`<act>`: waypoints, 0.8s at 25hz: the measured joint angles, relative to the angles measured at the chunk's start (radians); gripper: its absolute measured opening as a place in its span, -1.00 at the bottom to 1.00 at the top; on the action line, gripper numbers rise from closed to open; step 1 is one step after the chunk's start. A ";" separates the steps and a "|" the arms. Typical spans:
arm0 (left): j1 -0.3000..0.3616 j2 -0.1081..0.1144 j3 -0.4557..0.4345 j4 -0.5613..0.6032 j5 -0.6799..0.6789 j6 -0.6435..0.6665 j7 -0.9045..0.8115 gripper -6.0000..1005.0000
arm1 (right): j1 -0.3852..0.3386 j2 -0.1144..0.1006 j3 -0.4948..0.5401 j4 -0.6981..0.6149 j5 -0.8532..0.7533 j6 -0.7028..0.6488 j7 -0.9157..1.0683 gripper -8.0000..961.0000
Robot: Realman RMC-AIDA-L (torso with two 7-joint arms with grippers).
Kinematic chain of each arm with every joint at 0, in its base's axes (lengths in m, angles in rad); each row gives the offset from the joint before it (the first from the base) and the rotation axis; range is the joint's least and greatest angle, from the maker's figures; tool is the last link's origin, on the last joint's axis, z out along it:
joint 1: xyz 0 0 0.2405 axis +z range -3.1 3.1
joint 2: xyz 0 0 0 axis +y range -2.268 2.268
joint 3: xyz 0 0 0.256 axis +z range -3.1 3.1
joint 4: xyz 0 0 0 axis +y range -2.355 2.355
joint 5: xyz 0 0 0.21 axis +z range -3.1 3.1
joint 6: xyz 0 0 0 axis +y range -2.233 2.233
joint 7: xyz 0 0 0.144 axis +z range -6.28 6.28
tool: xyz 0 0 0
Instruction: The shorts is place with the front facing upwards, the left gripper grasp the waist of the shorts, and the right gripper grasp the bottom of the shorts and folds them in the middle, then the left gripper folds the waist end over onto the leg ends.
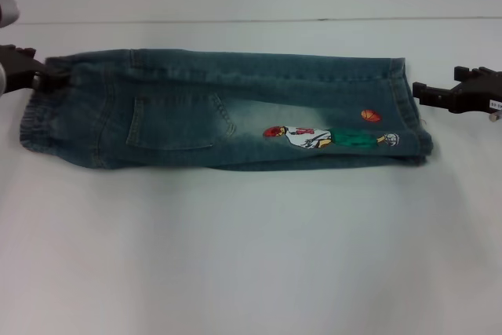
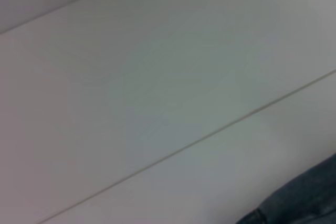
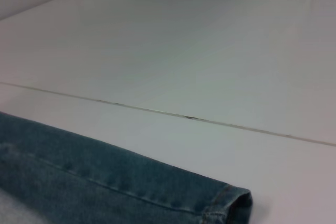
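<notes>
- Two grippers flank the shorts [image 1: 227, 111], which lie folded lengthwise on the white table [image 1: 251, 256].
- Left gripper [image 1: 41, 78] is at the far corner of the waistband [image 1: 35, 119]; can't tell whether its fingers are clamped on the cloth.
- Pocket [image 1: 176, 121] and cartoon player print [image 1: 329, 137] face up.
- Leg hems [image 1: 412, 107] lie at the right end.
- Right gripper [image 1: 420, 90] sits just beside the hems, apparently not touching; finger spacing unreadable.

Faded denim cloth on shorts [image 1: 220, 107], puckered at waist [image 1: 35, 123], stitched at hems [image 1: 416, 127]. Smooth matt white table [image 1: 251, 256]. Matt black on left gripper [image 1: 39, 78] and right gripper [image 1: 420, 90].
</notes>
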 joint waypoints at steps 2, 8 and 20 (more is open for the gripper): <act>0.010 -0.014 0.003 0.024 0.002 -0.001 0.002 0.23 | 0.001 0.001 0.000 0.000 0.000 0.000 0.000 0.98; 0.071 -0.038 -0.004 0.143 -0.097 0.040 0.002 0.22 | -0.002 0.001 -0.002 -0.002 0.021 -0.013 -0.008 0.97; 0.302 -0.045 -0.046 0.323 -0.478 0.377 0.085 0.20 | -0.105 -0.001 0.000 -0.130 0.166 -0.324 -0.111 0.97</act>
